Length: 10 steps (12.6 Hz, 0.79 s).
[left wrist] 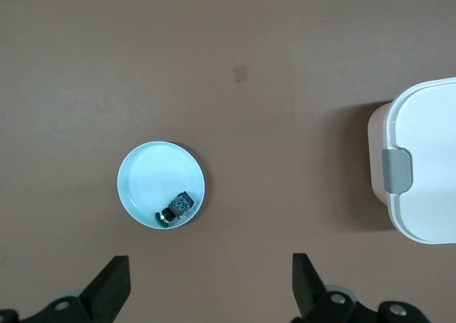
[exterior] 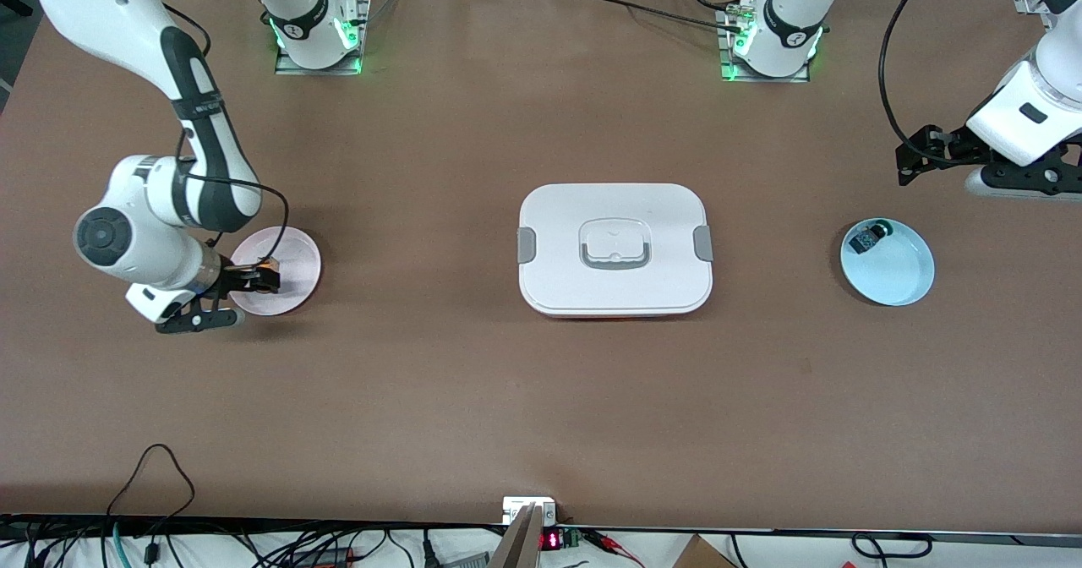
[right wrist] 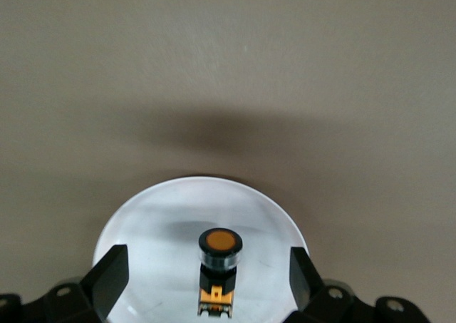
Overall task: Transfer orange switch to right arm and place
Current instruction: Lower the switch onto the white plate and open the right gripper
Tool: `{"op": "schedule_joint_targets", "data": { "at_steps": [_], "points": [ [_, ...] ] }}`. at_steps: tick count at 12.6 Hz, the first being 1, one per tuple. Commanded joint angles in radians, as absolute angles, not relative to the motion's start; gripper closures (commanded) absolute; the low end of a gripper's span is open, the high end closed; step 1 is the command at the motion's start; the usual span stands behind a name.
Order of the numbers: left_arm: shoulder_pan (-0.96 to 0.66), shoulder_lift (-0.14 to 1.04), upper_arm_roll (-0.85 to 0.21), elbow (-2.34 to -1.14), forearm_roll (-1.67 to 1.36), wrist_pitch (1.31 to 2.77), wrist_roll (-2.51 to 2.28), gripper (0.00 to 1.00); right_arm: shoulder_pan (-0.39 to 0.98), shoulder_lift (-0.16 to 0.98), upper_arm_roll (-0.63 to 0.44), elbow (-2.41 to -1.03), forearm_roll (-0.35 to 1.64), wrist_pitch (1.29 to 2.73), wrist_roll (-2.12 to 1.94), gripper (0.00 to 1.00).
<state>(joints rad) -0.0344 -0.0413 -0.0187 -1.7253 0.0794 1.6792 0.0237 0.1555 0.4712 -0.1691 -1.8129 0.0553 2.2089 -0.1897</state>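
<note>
The orange switch (exterior: 269, 279) lies on a pale pink plate (exterior: 287, 251) toward the right arm's end of the table. In the right wrist view the switch (right wrist: 219, 262) has a round orange top, a silvery band and a black body, and rests on the plate (right wrist: 164, 216). My right gripper (exterior: 254, 282) is low over this plate. Its fingers (right wrist: 107, 280) stand wide open on either side of the switch without touching it. My left gripper (exterior: 909, 162) is open and empty, held up over the table's left-arm end; it also shows in the left wrist view (left wrist: 210, 287).
A white lidded container (exterior: 615, 249) with grey clips stands mid-table; it also shows in the left wrist view (left wrist: 424, 159). A light blue plate (exterior: 900, 276) toward the left arm's end holds a small black part with a green-blue top (exterior: 866, 237).
</note>
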Motion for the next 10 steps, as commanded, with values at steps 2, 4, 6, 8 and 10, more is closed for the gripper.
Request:
{"op": "schedule_joint_targets", "data": {
  "at_steps": [2, 4, 6, 8, 10],
  "points": [
    [-0.041, -0.037, -0.018, -1.709, 0.095, 1.661, 0.015, 0.00, 0.185, 0.448, -0.164, -1.551, 0.054, 1.840, -0.221, 0.00],
    [-0.043, -0.035, -0.018, -1.709, 0.095, 1.661, 0.017, 0.00, 0.230, 0.366, -0.172, -1.540, 0.048, 1.769, -0.157, 0.00],
    [-0.043, -0.035, -0.018, -1.709, 0.095, 1.661, 0.017, 0.00, 0.238, 0.295, -0.166, -1.542, 0.051, 1.717, -0.146, 0.00],
    [-0.046, -0.037, -0.018, -1.709, 0.097, 1.661, 0.015, 0.00, 0.252, 0.275, -0.167, -1.531, 0.045, 1.692, -0.149, 0.00],
    [-0.046, -0.037, -0.018, -1.707, 0.097, 1.661, 0.012, 0.00, 0.235, 0.285, -0.173, -1.504, 0.057, 1.703, -0.197, 0.00]
  ]
}}
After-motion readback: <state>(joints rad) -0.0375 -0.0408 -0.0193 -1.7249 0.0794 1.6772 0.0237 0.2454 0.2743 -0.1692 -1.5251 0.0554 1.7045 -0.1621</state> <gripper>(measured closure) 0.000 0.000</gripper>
